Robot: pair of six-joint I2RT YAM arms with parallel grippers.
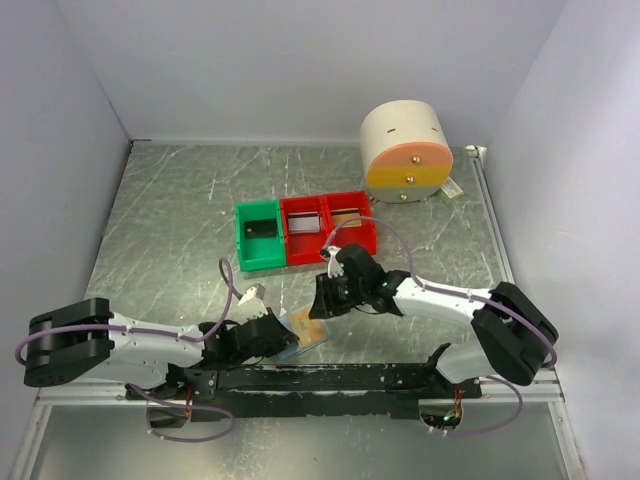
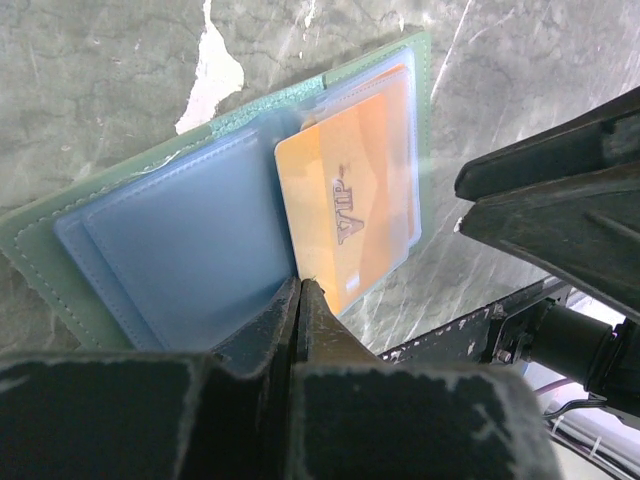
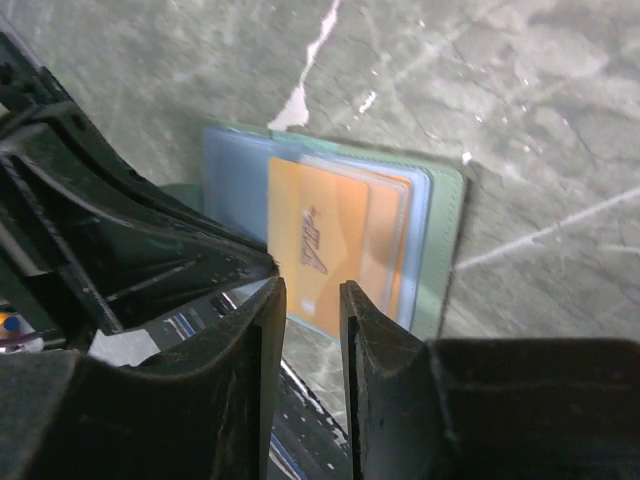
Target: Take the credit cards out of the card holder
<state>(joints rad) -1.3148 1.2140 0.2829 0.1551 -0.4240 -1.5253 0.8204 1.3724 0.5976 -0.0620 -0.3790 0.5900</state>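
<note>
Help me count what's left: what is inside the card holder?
One orange card sticks out of a card holder pocket, another orange edge behind it. The other pocket's contents cannot be seen.

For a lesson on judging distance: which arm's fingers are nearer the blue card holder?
Left. The left fingers, shut, sit on the card holder at its fold beside the orange card; the right fingers, slightly apart, hover just off its edge.
</note>
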